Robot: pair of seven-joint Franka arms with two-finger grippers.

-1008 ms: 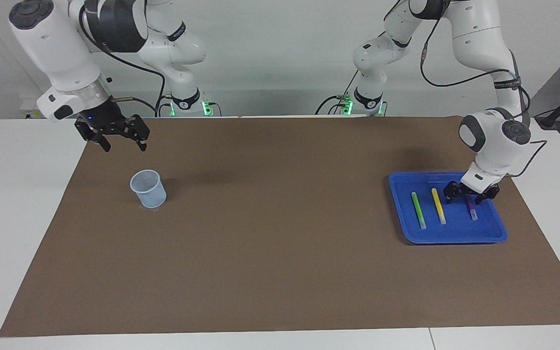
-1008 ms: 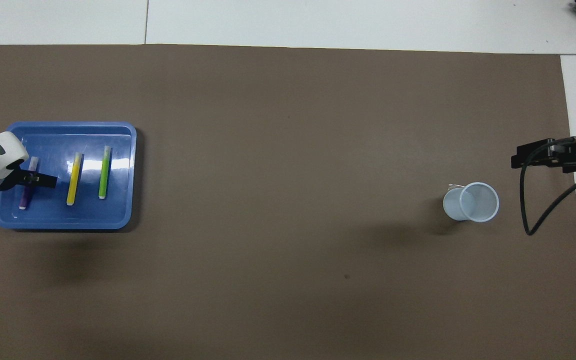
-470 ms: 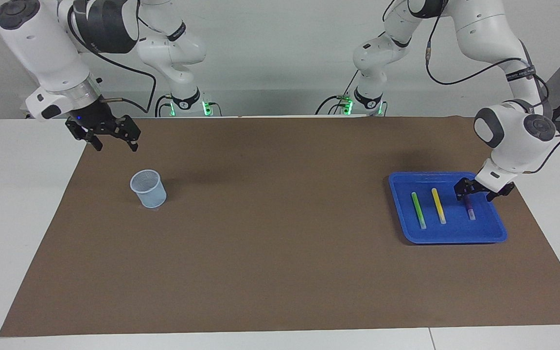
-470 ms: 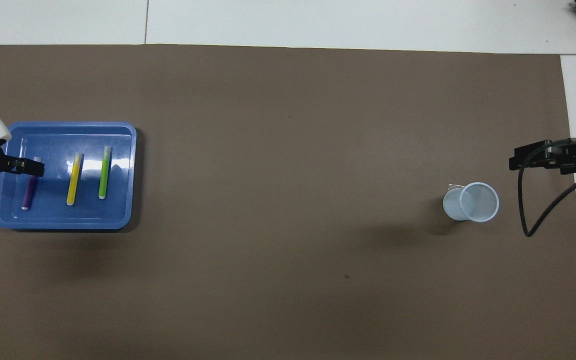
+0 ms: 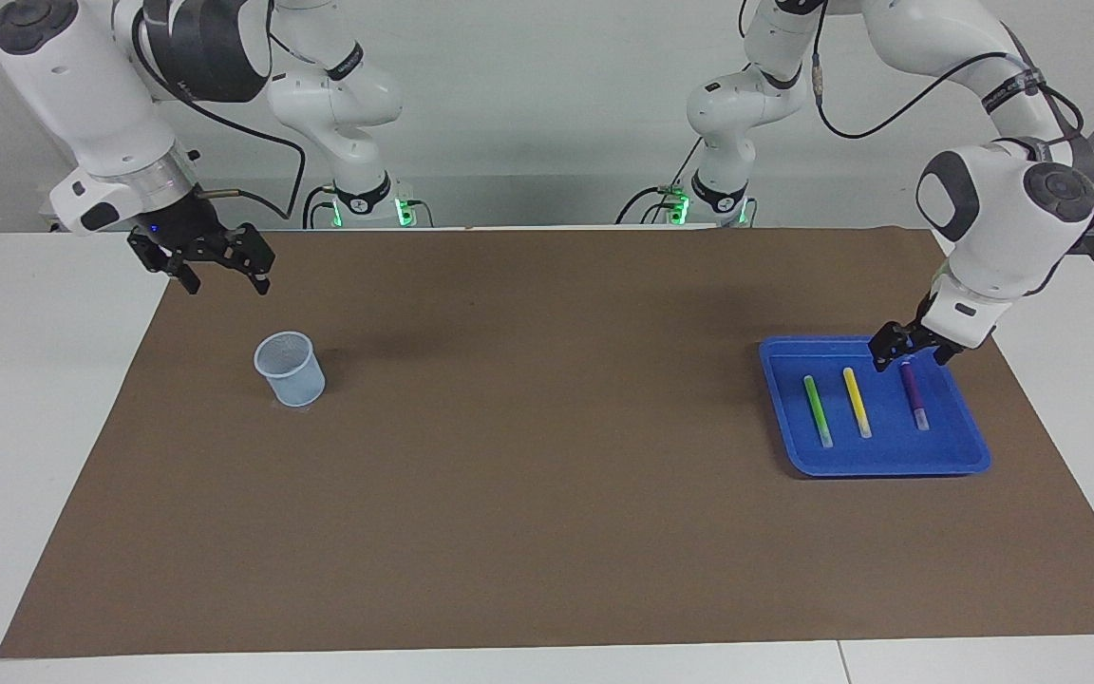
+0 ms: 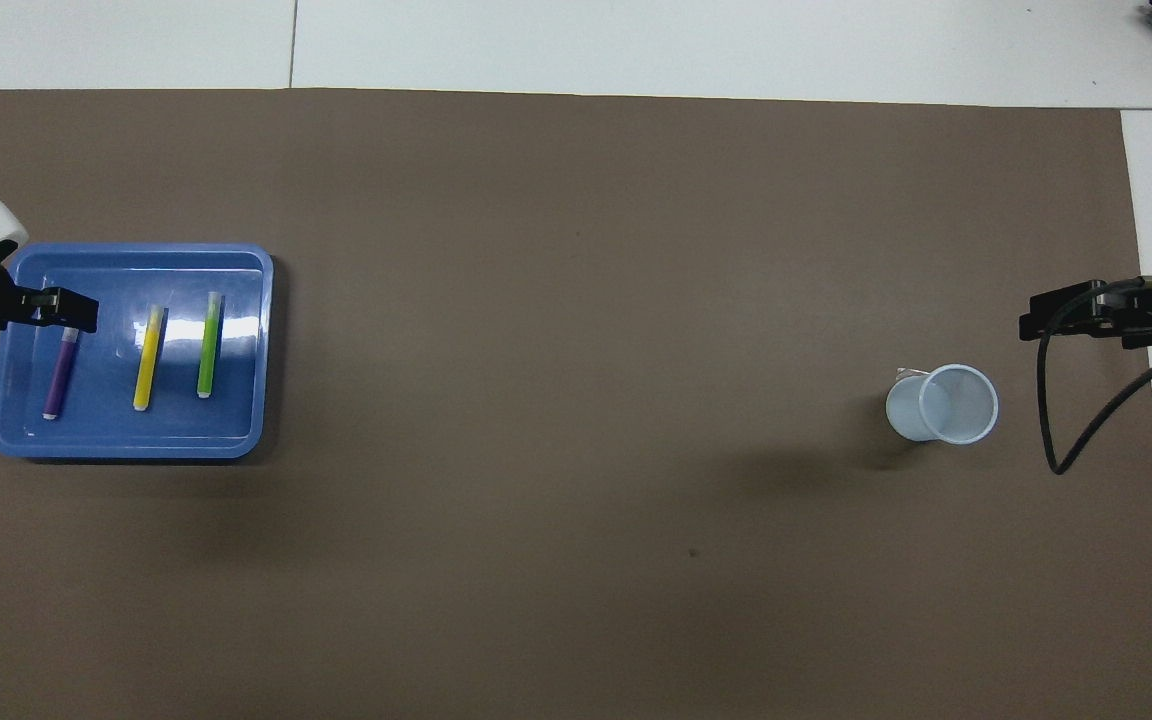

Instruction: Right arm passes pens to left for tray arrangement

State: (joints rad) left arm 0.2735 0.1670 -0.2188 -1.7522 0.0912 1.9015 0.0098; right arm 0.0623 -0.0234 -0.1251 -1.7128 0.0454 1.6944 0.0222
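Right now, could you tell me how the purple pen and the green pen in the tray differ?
The purple pen lies toward the left arm's end of the blue tray, just under the open left gripper; the green pen lies at the tray's inner side, apart from the gripper. Both lie flat and roughly parallel, with the yellow pen between them.

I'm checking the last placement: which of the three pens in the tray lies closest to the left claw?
The purple pen, at the row's end. The open left claw hangs over its near end; the yellow pen and green pen lie alongside, farther off.
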